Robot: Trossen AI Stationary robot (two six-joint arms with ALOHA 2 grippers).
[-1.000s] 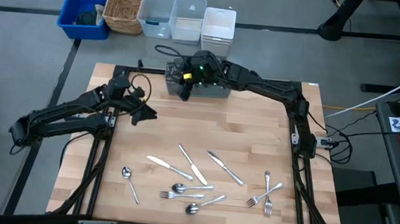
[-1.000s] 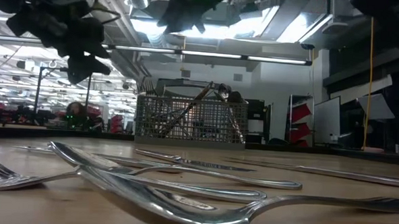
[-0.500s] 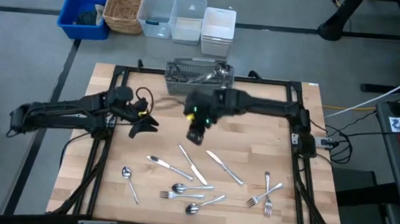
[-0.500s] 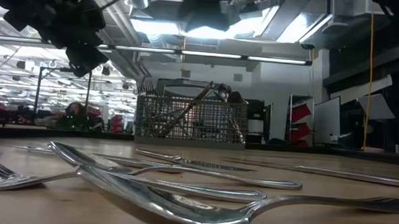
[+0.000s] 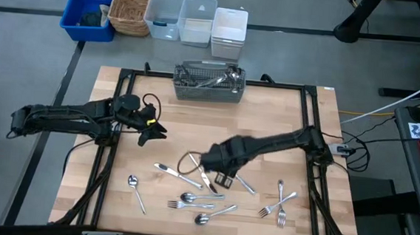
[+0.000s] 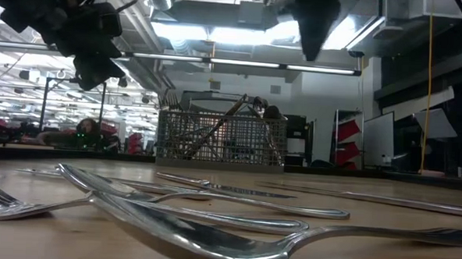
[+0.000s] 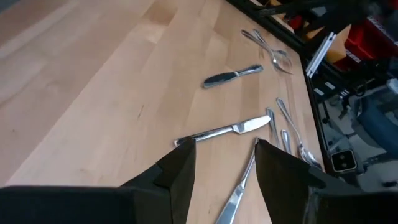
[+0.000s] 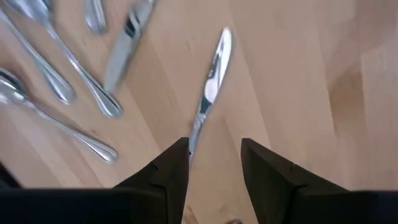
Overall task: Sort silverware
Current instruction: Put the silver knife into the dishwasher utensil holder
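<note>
We see the right gripper [image 5: 224,180] high over the scattered knives [image 5: 207,178], fingers [image 8: 168,171] spread and empty, left gripper [image 5: 156,131] parted, hovering well clear, wire basket [image 5: 208,83] behind

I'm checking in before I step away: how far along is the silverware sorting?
Done: some pieces stand in the wire basket at the table's far edge. In hand: nothing is held; the right tool is open, well above a knife that lies on the table, and the left tool waits open on the left. Left: about ten forks, spoons and knives on the table.
</note>
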